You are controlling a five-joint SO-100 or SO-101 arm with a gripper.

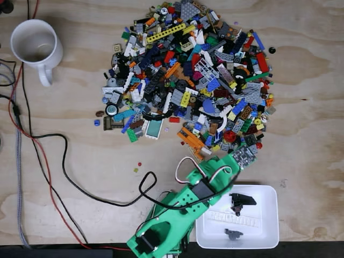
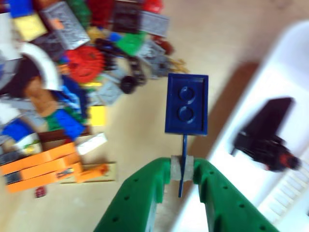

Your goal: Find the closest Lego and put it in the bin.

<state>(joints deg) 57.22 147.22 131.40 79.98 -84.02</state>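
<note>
My green gripper (image 2: 182,166) is shut on a dark blue Lego piece (image 2: 186,104) with two studs, holding it by a thin edge so it stands up above the wooden table. In the fixed view the gripper (image 1: 236,159) holds the piece (image 1: 245,155) at the lower right edge of the big Lego pile (image 1: 188,75), just above the top left corner of the white bin (image 1: 271,215). The bin (image 2: 289,72) lies to the right in the wrist view, and a black piece (image 2: 265,137) lies in it.
The bin also holds a second black piece (image 1: 233,234) and a white ribbed piece (image 1: 234,219). A white mug (image 1: 35,45) stands at the top left. Black and red cables (image 1: 54,161) run across the left side. Orange bricks (image 2: 41,166) lie left of the gripper.
</note>
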